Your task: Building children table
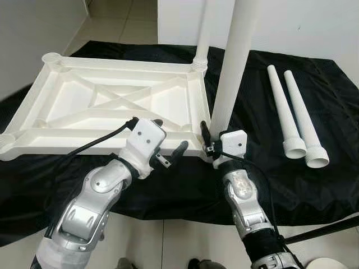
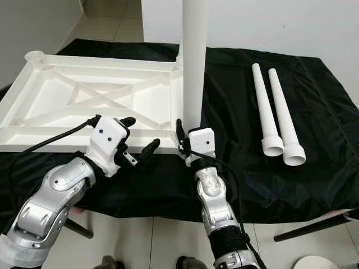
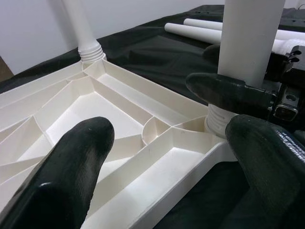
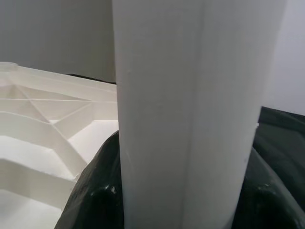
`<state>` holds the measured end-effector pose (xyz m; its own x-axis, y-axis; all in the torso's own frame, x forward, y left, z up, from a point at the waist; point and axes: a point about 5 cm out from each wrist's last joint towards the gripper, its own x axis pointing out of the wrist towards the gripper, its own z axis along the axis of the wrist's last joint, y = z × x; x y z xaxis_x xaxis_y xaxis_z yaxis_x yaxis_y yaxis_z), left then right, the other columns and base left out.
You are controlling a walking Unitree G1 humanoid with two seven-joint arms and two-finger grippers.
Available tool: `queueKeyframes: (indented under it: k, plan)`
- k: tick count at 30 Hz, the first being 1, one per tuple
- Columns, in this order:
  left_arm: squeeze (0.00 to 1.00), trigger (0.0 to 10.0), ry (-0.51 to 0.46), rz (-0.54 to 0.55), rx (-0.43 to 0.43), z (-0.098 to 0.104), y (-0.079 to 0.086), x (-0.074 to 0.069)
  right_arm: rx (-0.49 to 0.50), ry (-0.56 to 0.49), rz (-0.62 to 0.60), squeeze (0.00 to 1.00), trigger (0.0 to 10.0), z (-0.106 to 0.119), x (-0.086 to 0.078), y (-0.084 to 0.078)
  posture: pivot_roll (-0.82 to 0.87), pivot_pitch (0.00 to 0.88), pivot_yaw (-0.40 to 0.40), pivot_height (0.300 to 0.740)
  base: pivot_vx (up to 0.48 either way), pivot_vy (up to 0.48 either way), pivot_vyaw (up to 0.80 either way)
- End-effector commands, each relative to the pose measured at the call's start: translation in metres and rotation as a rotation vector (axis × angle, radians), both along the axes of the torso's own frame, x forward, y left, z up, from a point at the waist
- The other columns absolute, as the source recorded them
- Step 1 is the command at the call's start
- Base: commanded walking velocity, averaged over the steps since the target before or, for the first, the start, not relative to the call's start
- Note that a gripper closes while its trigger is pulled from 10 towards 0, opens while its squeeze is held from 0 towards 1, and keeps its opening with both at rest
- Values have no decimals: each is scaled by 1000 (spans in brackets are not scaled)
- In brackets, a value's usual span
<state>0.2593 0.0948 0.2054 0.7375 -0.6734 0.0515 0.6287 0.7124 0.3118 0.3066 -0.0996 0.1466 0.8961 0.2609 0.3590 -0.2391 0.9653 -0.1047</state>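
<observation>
Robot body: two silver arms, black-fingered grippers.
Left arm (image 1: 92,202): rounded silver-grey segments with a circular joint cover, white wrap at its near end; a black cable runs to a white wrist block bearing small dark screw holes. Left gripper (image 1: 168,143): two long, glossy black, rounded fingers. Right arm (image 1: 247,204): slimmer silver casing, black lower section, thin black cable, white wrist block. Right gripper (image 1: 210,140): black fingers.

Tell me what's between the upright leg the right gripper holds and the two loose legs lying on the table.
Only bare black cloth, clear in the left eye view.
</observation>
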Motion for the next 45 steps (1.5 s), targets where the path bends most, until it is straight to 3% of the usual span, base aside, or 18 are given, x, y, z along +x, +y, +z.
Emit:
queueKeyframes:
  k: [1,10,15,25,30,33,40,45]
  plan:
    - [0,10000,5,-14,19,-3,-1,1,21,175,26,0,10000,-32,-4,-1,-9,105,-17,740,0,0,0]
    - [0,10000,5,-15,24,-3,-1,1,31,163,16,0,10000,-31,1,-6,-8,107,-12,740,0,0,0]
    - [0,10000,4,-17,21,-1,0,1,26,60,69,0,10000,-10,1,-13,-10,117,-3,740,0,0,0]
    - [0,10000,0,-25,23,1,-1,2,31,97,55,0,10000,-19,3,-19,-11,123,0,740,0,0,0]
    - [0,10000,2,-20,23,1,0,2,7,153,43,0,10000,-36,-1,-24,-10,133,5,740,0,0,0]
    - [0,10000,2,-19,23,1,0,2,-23,237,-11,0,10000,-39,10,-28,-10,134,6,740,0,0,0]
    - [0,10000,0,-22,21,2,0,3,10,301,-4,0,10000,-35,18,-25,-13,133,8,740,0,0,0]
    - [0,10000,0,-22,21,2,-1,3,21,283,-11,0,10000,-30,20,-24,-12,135,2,740,0,0,0]
